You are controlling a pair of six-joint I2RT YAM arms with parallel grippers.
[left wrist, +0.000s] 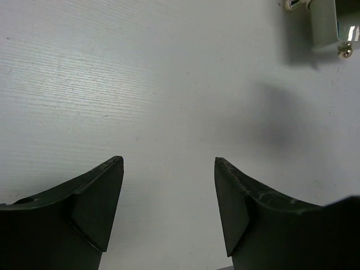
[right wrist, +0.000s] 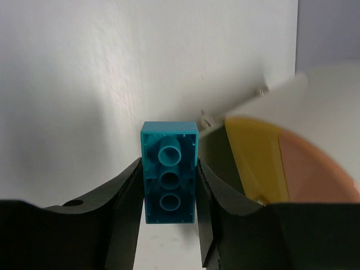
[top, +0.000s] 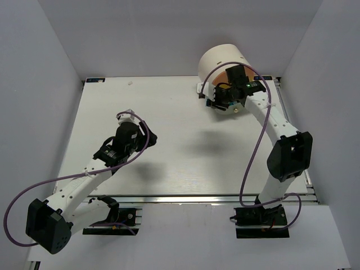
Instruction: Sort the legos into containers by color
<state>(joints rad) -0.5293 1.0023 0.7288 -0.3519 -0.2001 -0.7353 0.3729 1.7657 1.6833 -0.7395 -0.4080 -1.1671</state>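
Observation:
My right gripper (right wrist: pixel 169 169) is shut on a cyan-blue lego (right wrist: pixel 169 171), its hollow underside toward the camera. It hangs beside the cream-white drawer cabinet (top: pixel 222 59) at the table's back right, whose yellow drawer (right wrist: pixel 253 160) and orange drawer (right wrist: pixel 312 169) show at the right of the wrist view. In the top view the right gripper (top: pixel 225 98) is at the cabinet's front. My left gripper (left wrist: pixel 169 163) is open and empty over bare white table; in the top view the left gripper (top: pixel 147 135) is left of centre. Another blue lego shows in the cabinet's low, pale compartment.
The cabinet's cream-white lower part with brass knobs (left wrist: pixel 329 28) shows at the top right of the left wrist view. White walls enclose the table (top: pixel 169 124) at the back and sides. A metal rail (top: pixel 214 198) runs along the near edge.

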